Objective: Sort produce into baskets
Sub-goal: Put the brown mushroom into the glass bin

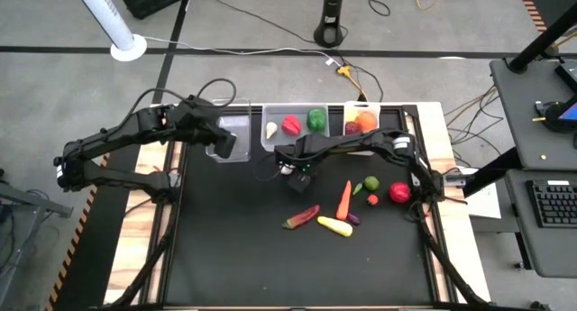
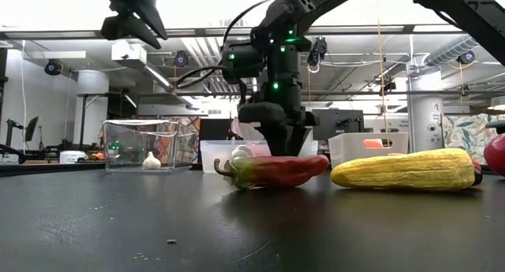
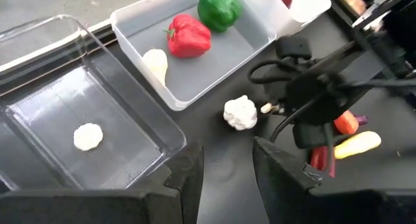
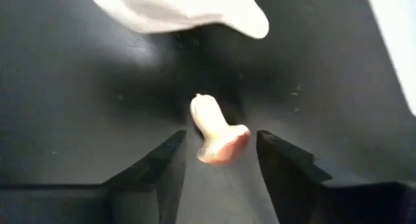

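The right gripper (image 4: 218,152) hung open, empty, straddling a small pale mushroom-shaped toy (image 4: 214,130), evidently to grasp it; the left gripper (image 3: 224,169) hovered open over the clear basket (image 3: 39,62).

1. The black table (image 1: 234,248) carries three bins (image 1: 296,126) along its far edge.
2. Beside the right gripper (image 1: 297,178) lie a carrot (image 1: 343,200), squash (image 1: 334,225), chili pepper (image 1: 301,217) and tomato (image 1: 398,193).
3. Garlic (image 3: 240,113) lies just below that gripper.

Clear glossy plastic bin (image 3: 78,120), matt black tabletop (image 1: 270,257)

Bright ceiling lights wash out the low view's background; the right wrist view is dim and blurred.
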`<control>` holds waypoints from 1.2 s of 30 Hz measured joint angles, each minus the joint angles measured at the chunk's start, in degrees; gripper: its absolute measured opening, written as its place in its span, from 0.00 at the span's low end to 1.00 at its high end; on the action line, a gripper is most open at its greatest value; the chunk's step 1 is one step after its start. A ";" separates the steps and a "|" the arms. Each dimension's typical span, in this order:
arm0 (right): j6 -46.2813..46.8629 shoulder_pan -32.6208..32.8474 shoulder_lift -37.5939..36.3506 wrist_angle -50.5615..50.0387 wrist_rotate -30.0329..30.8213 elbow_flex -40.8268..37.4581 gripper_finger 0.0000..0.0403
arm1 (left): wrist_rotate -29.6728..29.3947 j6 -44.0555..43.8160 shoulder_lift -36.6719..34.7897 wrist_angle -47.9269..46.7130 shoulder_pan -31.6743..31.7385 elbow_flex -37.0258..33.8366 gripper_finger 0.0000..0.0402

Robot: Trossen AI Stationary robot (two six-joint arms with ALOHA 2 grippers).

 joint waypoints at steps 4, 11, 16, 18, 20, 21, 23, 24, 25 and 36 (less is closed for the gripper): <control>-0.37 0.00 0.86 -0.13 0.01 -0.11 0.34 | 0.01 -0.02 0.01 1.62 0.00 0.00 0.29; -2.82 0.24 -0.53 0.00 -0.06 -0.10 0.18 | 0.14 0.85 0.07 1.96 -0.54 -0.11 0.29; -4.84 0.24 -4.27 -0.84 -1.79 -0.09 0.17 | 0.67 3.22 0.07 2.13 -3.31 -1.79 0.29; -5.56 0.24 -6.97 -0.40 -2.55 -0.09 0.18 | 0.98 3.07 0.09 2.89 -4.86 -2.96 0.29; -7.26 0.24 -9.93 0.52 -3.08 -0.09 0.18 | 2.00 2.85 0.11 5.46 -6.61 -4.77 0.29; -8.01 0.26 -11.46 1.65 -3.13 -0.09 0.18 | 2.52 2.85 0.11 7.55 -7.66 -6.03 0.29; -9.30 0.26 -14.38 4.72 -3.14 -0.09 0.18 | 3.40 2.84 0.13 12.39 -9.66 -8.58 0.29; -9.91 0.32 -15.87 6.68 -3.19 -0.09 0.18 | 3.45 2.84 0.15 15.31 -10.62 -9.92 0.29; -10.40 0.35 -17.29 8.68 -3.25 -0.09 0.17 | 3.46 2.83 0.19 18.90 -11.52 -11.24 0.29; -17.89 2.62 -22.66 25.52 -4.13 0.00 0.17 | -0.13 5.43 3.71 42.55 -15.37 -17.11 0.29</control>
